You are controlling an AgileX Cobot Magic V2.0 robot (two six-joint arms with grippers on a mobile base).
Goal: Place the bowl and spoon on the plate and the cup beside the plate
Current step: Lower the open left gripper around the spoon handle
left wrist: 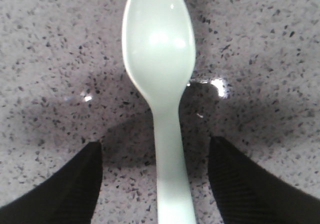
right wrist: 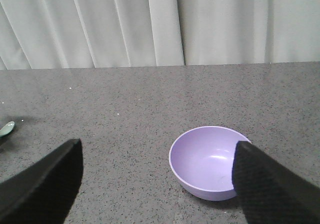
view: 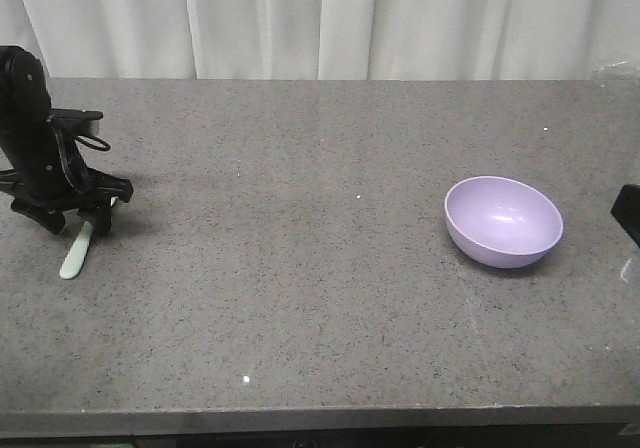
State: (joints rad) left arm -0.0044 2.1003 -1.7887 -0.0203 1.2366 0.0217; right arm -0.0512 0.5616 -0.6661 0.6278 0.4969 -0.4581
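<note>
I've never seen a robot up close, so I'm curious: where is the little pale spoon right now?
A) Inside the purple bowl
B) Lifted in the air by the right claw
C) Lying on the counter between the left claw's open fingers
C: the spoon lies on the counter, the left gripper has a finger on each side of its handle with gaps showing, and the bowl is empty.

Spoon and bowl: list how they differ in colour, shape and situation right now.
The spoon is pale mint; the bowl is lavender. The spoon is long and lies flat; the bowl is round and sits upright. The open left gripper straddles the spoon's handle; the bowl stands untouched. Both rest on the grey table.
</note>
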